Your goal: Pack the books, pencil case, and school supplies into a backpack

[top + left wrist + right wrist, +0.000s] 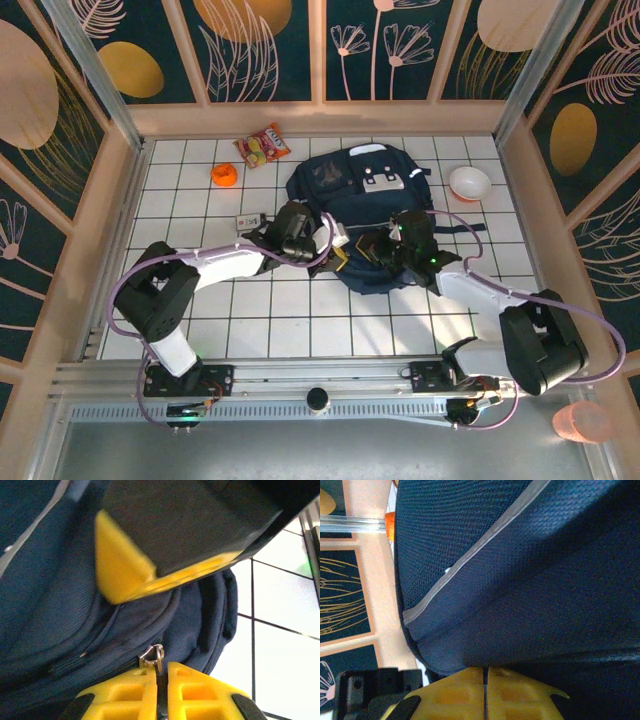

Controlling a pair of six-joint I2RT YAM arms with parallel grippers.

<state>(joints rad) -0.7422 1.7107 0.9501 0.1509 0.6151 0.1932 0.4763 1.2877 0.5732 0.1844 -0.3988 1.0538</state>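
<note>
The navy backpack [370, 195] lies in the middle of the tiled table, its white-grey patches facing up. My left gripper [336, 240] is at its near left edge and is shut on the metal zipper pull [156, 656], with my fingertips [161, 672] pressed together just below the ring. My right gripper [386, 250] is over the near half and is shut on a fold of the backpack fabric [485, 669]. A pale stripe [470, 560] crosses the fabric above it. The grey-white gadget [249, 219] lies left of the backpack. The book and the pencil case are hidden.
A red-orange snack packet [262, 145] and a small round orange object [224, 176] lie at the back left. A white bowl [469, 182] stands right of the backpack. Wooden walls close in the table on three sides. Bare tiles lie along the near edge.
</note>
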